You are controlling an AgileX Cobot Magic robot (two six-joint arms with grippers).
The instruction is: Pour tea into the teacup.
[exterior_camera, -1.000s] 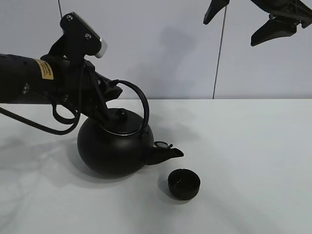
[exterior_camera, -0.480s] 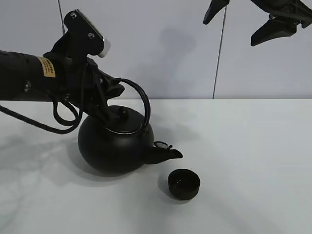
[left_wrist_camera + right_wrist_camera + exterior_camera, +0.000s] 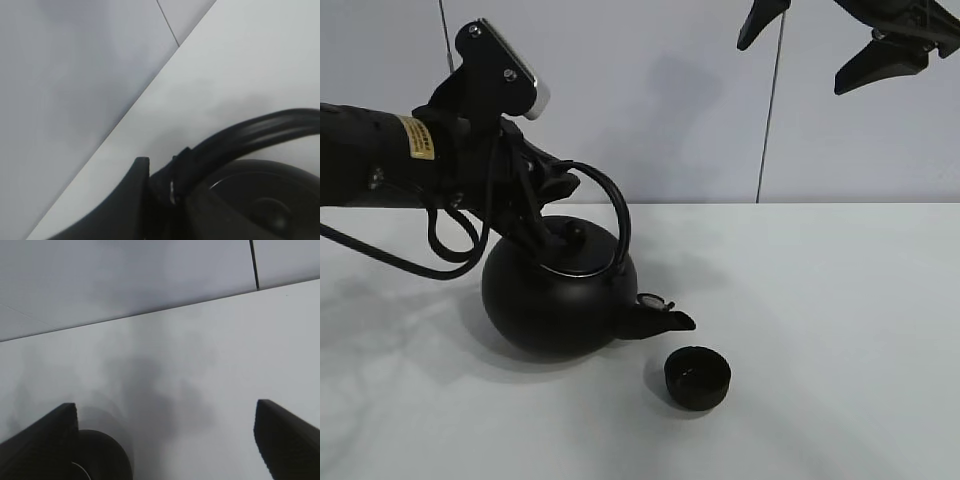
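Gripping kettle (image 3: 550, 300) handle (image 3: 616, 205) w/ L fingers (image 3: 125, 210); spout (image 3: 655, 321) near teacup (image 3: 697, 377), contents unseen.

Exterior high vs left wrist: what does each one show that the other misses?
Exterior high only: the teacup on the table, the whole kettle with its spout pointing toward the cup, and the right claw open, raised, holding nothing. Left wrist only: no extra object, just a close look at the left claw shut on the handle. Both: handle, lid, left claw, table, back wall.
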